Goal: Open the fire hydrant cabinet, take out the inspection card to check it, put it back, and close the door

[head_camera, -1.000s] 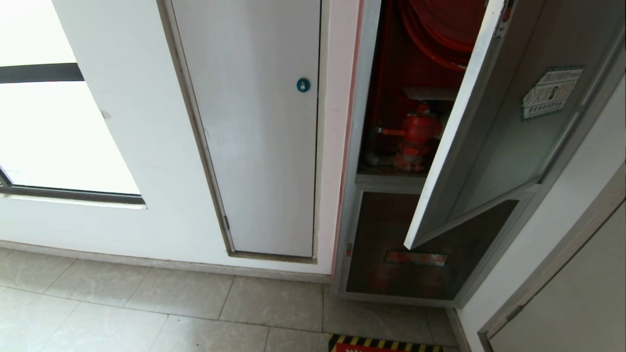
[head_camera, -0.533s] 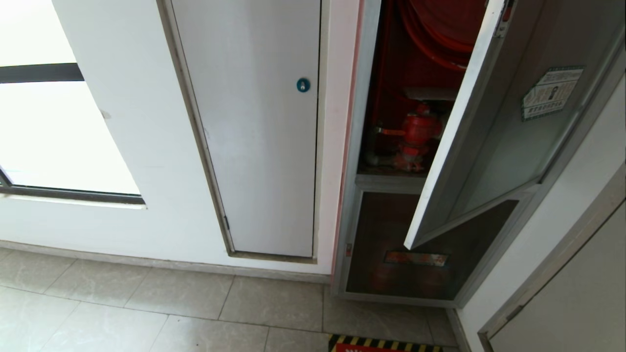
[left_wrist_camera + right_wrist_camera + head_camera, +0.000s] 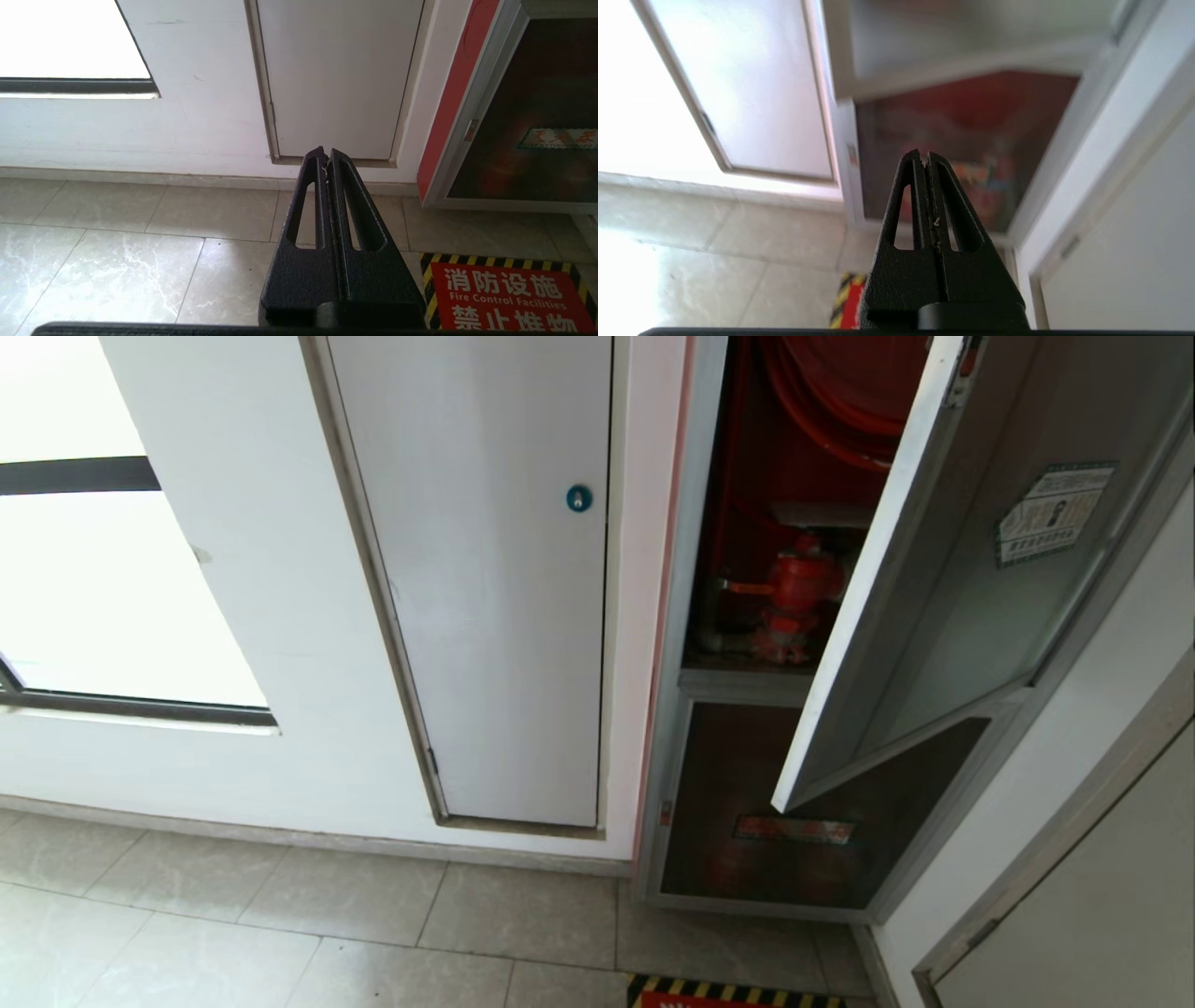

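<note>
The cabinet (image 3: 747,616) stands against a white wall with its door (image 3: 943,579) swung partly open toward the robot, hinged on the right, the free edge hanging out over the lower glass panel (image 3: 738,840). A green-bordered sticker (image 3: 1055,513) shows through the tinted glass. Inside the red interior, a red hose reel (image 3: 822,392) fills the top and a red valve (image 3: 794,593) sits on the shelf below it. The inspection card cannot be seen in any view. To the left of the cabinet is a plain white door (image 3: 495,579) with a round blue lock (image 3: 579,498), and beyond that a bright window (image 3: 103,569). Neither arm appears in the head view. The left gripper (image 3: 326,156) (fingers pressed together, holding nothing) points at the foot of the white door, above the tiled floor (image 3: 117,261) and beside a red floor sign (image 3: 509,298) with a yellow-and-black border. The right gripper (image 3: 924,158), likewise closed and empty, points toward the lower glass panel, below the door's bottom edge.
</note>
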